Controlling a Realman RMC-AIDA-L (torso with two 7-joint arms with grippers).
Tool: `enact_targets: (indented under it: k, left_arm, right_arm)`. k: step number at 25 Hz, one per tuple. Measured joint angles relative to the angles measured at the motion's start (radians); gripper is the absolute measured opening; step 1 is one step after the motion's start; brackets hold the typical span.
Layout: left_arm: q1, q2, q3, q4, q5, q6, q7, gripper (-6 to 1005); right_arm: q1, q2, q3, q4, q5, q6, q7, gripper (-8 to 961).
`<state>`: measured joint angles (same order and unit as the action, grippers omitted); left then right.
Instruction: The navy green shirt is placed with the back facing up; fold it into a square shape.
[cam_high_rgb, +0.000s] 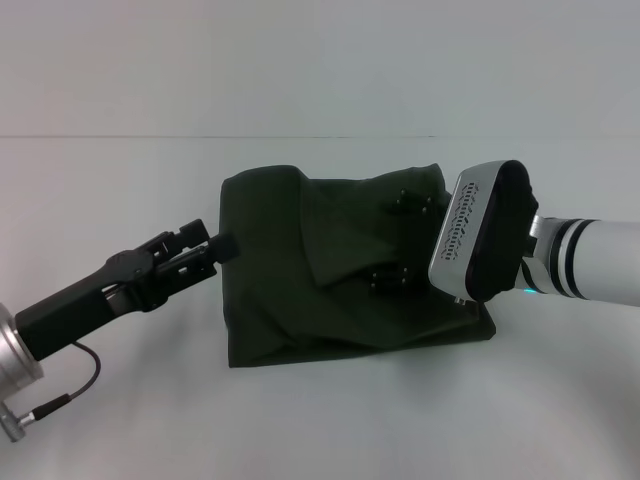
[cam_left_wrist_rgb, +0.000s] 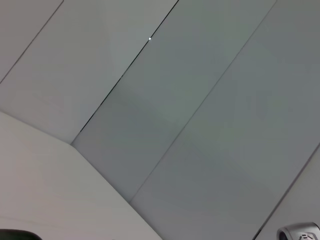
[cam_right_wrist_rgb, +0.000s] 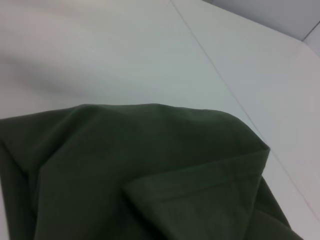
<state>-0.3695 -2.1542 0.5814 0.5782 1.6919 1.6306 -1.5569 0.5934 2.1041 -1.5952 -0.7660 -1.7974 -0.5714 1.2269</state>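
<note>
- Left gripper (cam_high_rgb: 222, 246) at the near-left edge of the navy green shirt (cam_high_rgb: 330, 290), fingers open, pinching nothing.
- Shirt bunched into a rough rectangle on the white table (cam_high_rgb: 150, 420); final squaring fold apparently under way.
- Right gripper (cam_high_rgb: 400, 240) over shirt's far-right part; fingers open.
- Next: flattening, aligning edges.

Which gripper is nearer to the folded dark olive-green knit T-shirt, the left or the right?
The right. The right gripper is over the dark olive-green knit T-shirt at its right side, two finger pads showing against the cloth. The left gripper only reaches its left edge.
</note>
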Motion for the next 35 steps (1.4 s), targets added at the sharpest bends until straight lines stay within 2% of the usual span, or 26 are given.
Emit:
enact_targets:
  k: [14,35]
  left_arm:
    - [0.001,-0.004,0.000,-0.013,0.000,0.007,0.000,920]
    - [-0.007,-0.004,0.000,-0.012,0.000,0.008,0.000,920]
  right_arm:
    - [0.058,0.005,-0.003,0.064,0.002,0.033,0.000,912]
    - [0.075,0.006,-0.080,0.069,0.052,0.107,-0.005,905]
